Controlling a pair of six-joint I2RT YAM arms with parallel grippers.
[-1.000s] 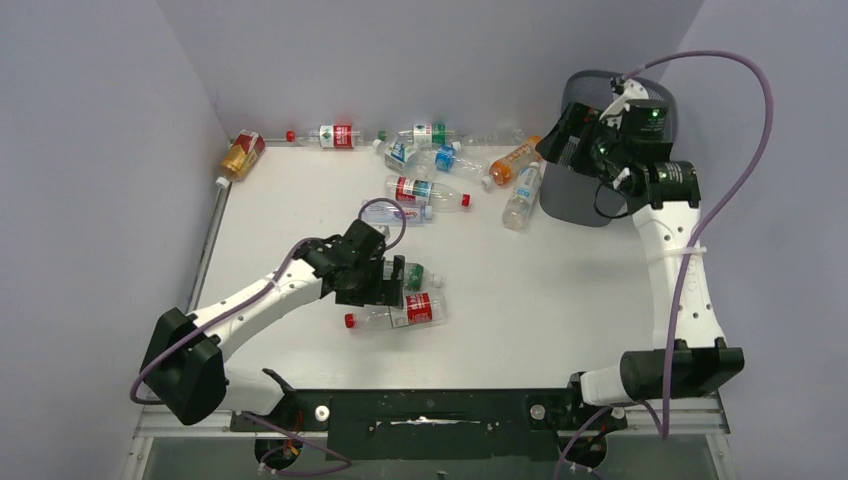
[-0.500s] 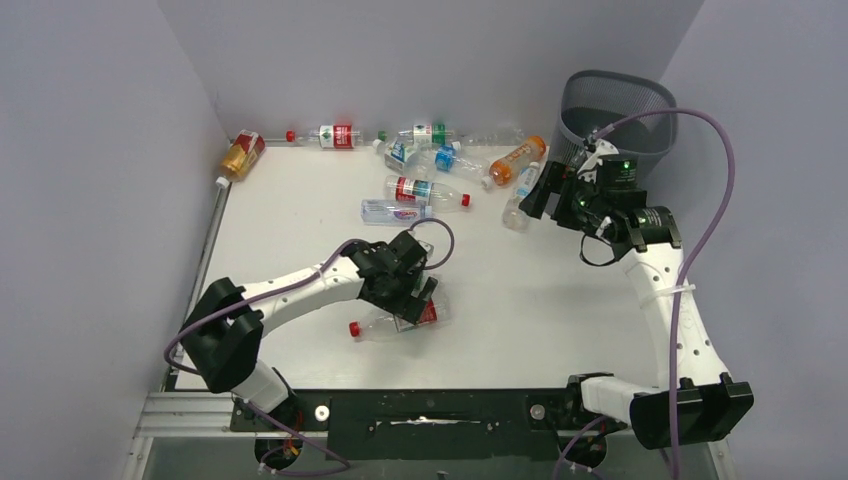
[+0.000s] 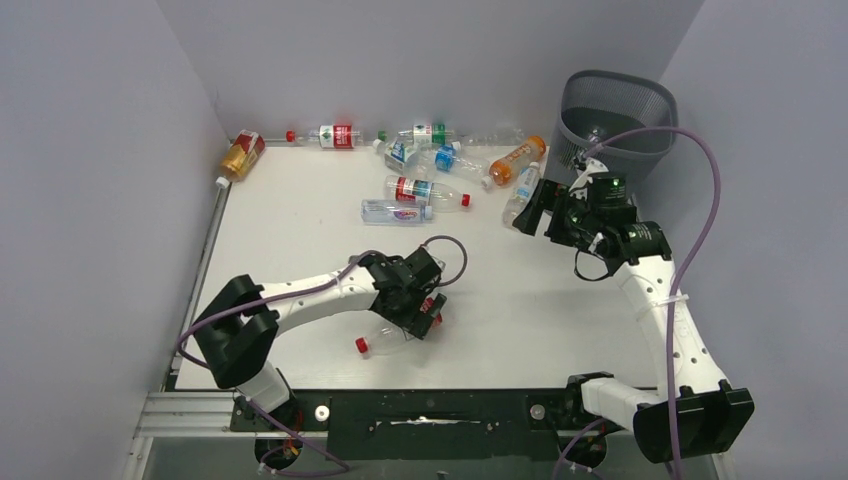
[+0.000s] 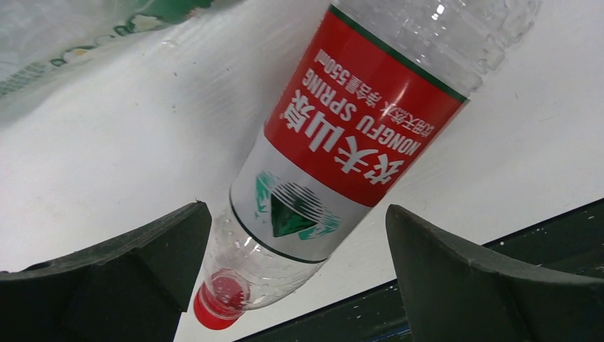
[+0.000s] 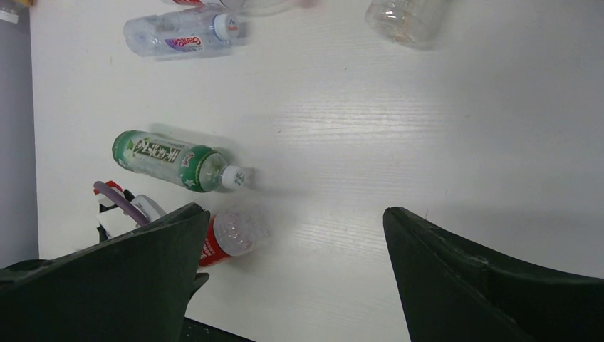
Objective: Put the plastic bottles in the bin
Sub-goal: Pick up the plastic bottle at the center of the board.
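A clear bottle with a red label [image 4: 356,135] and red cap [image 3: 362,346] lies near the table's front edge. My left gripper [image 3: 420,305] is open just above it, one finger on each side of its neck end [image 4: 293,214], not closed on it. A green-label bottle [image 5: 174,160] lies beside it, also at the top left of the left wrist view [image 4: 71,43]. My right gripper [image 3: 535,210] is open and empty [image 5: 295,210] above the table, left of the dark mesh bin [image 3: 612,108] at the back right.
Several bottles lie along the back: an amber one [image 3: 240,155], a red-label one [image 3: 335,135], a green-cap one [image 3: 428,130], blue-label ones [image 3: 400,152], an orange one [image 3: 515,160], a clear one [image 3: 520,195]. Two more lie mid-table [image 3: 425,190] [image 3: 395,211]. Grey walls enclose the table.
My right gripper has come away from the bin, down and left over the table. My left gripper has moved right and toward the front edge, and the red-label bottle has slid and turned with it.
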